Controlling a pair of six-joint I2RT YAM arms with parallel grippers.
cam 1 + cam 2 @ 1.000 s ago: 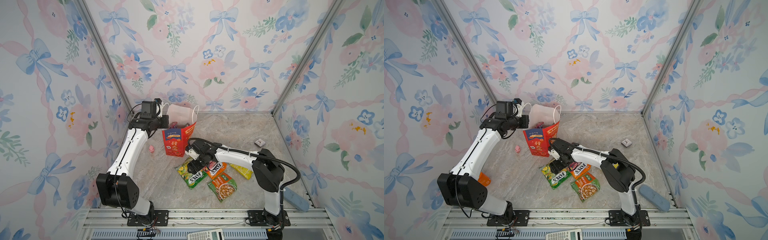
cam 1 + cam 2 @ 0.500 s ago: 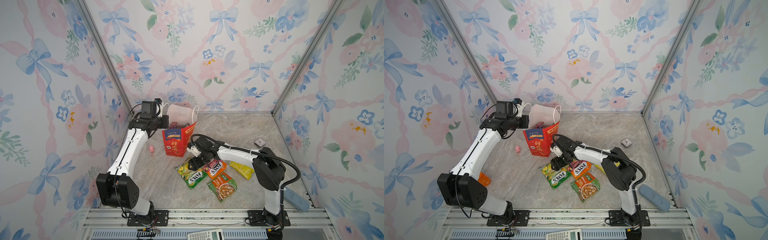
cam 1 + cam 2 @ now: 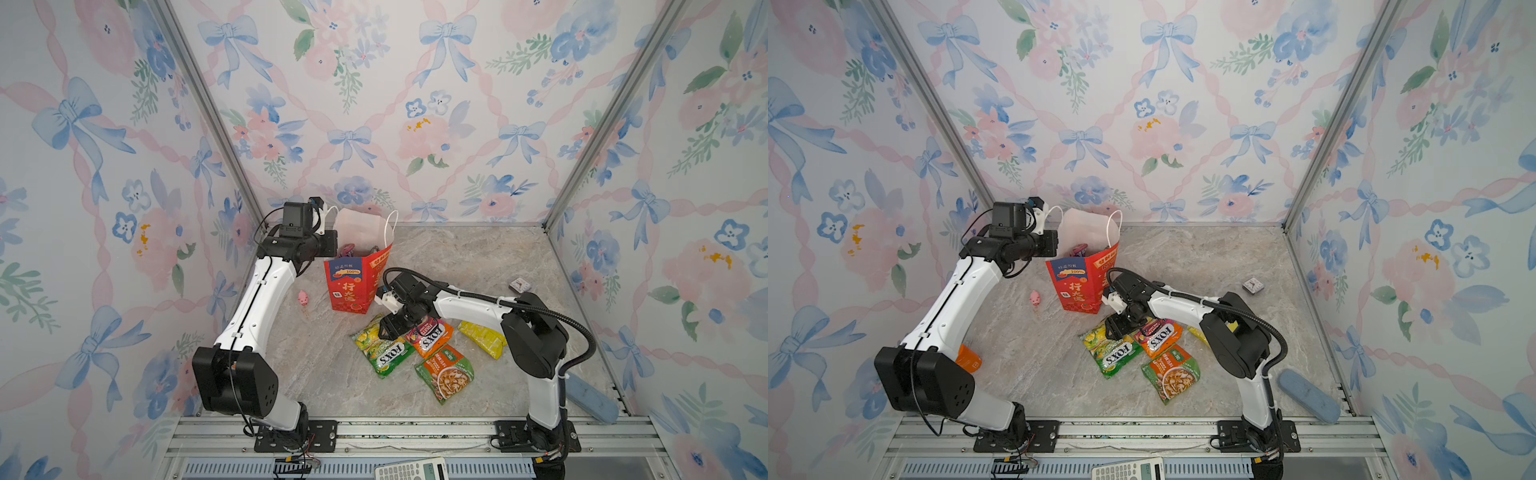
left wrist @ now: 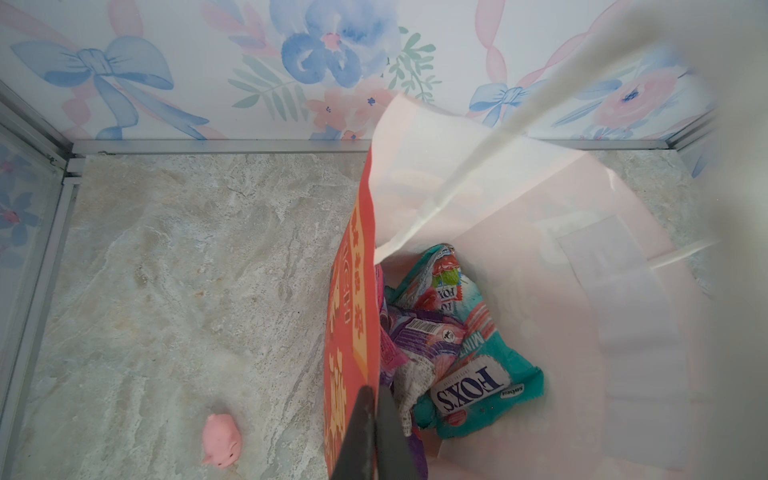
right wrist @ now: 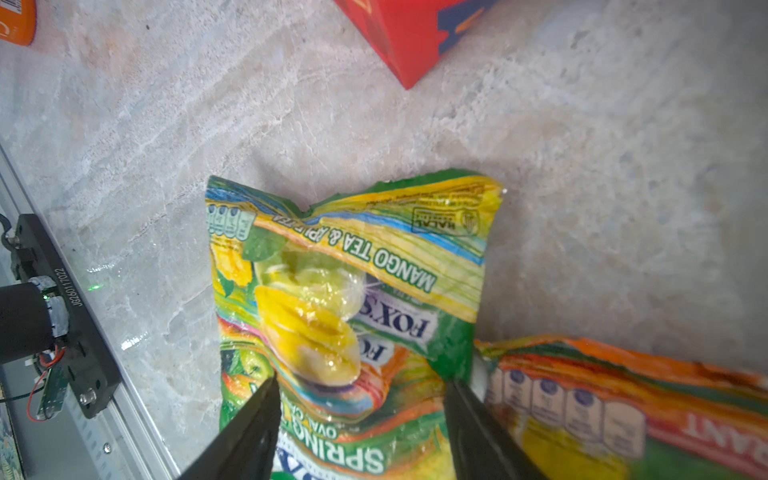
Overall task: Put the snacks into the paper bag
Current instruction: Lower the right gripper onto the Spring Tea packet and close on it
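The paper bag (image 3: 353, 286) stands upright at the back left of the floor. It is red with yellow characters, a blue label panel, white lining and white cord handles. The left gripper (image 4: 374, 392) is clamped on the bag's red side wall at the rim, jaws closed on the paper. Inside lie a purple packet (image 4: 419, 336) and a teal FOX'S packet (image 4: 478, 374).

Just right of the bag's base, the right gripper (image 5: 361, 384) points down at the green FOX'S packet (image 5: 345, 270). Its jaws stand partly apart, astride the packet. Whether the pads press the film cannot be told. The orange FOX'S packet (image 3: 432, 338) touches the green one. A green-orange packet (image 3: 446, 374) lies just in front of both, and a yellow packet (image 3: 482, 338) lies to their right.

An orange item (image 3: 967, 359) is partly hidden behind the left arm. In both top views the left gripper's fingers are hidden behind the wrist body. In a top view the right arm covers most of the yellow packet. A blurred white cord handle fills one side of the left wrist view.

The floor (image 3: 457, 257) is grey-beige marbled. A pink toy (image 3: 303, 297) lies left of the bag, apart from it. A square grey object (image 3: 519, 285) sits near the right wall, and a blue oblong pad (image 3: 590, 397) lies in the front right corner. The walls (image 3: 374, 104) carry floral paper with blue bows. A calculator (image 3: 411, 469) is cut off at the front edge.
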